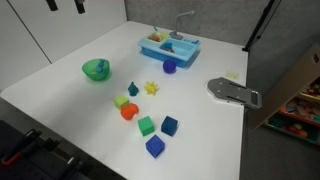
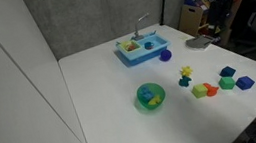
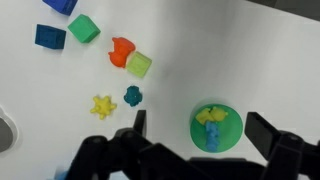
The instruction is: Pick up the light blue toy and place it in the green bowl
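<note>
The green bowl (image 3: 233, 136) stands on the white table, seen in both exterior views (image 1: 88, 70) (image 2: 141, 102). The light blue toy (image 3: 211, 139) lies inside the bowl, next to a yellow toy (image 3: 212, 116). In the wrist view my gripper (image 3: 200, 122) is open and empty. It hangs above the bowl with one finger on each side of it and touches nothing. The gripper itself is not clear in the exterior views.
A dark teal cone (image 3: 133, 96), a yellow star (image 3: 102, 105), an orange toy (image 3: 121, 50), a lime cube (image 3: 139, 66), a green cube (image 3: 82, 29) and two dark blue cubes (image 3: 47, 37) lie nearby. A light blue tray (image 1: 168, 46) and a purple ball (image 1: 169, 67) are further off.
</note>
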Controlling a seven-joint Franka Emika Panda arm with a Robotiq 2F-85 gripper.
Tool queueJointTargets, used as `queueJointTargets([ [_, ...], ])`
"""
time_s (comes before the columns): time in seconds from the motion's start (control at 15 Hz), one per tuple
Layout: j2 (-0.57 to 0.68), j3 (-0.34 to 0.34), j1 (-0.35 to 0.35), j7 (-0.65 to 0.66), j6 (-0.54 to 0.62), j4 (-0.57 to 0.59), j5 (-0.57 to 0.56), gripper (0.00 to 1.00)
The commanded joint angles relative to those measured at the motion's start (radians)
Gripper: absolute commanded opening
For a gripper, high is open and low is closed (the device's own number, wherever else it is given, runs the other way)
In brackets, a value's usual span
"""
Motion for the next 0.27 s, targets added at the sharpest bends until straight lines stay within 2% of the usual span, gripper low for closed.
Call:
queueJointTargets([
  [0.0,-0.009,0.007,-0.004,-0.003,-0.004,0.002,0.002,1.0],
  [0.2,-0.018,0.009,-0.001,-0.008,-0.004,0.0,0.003,1.0],
])
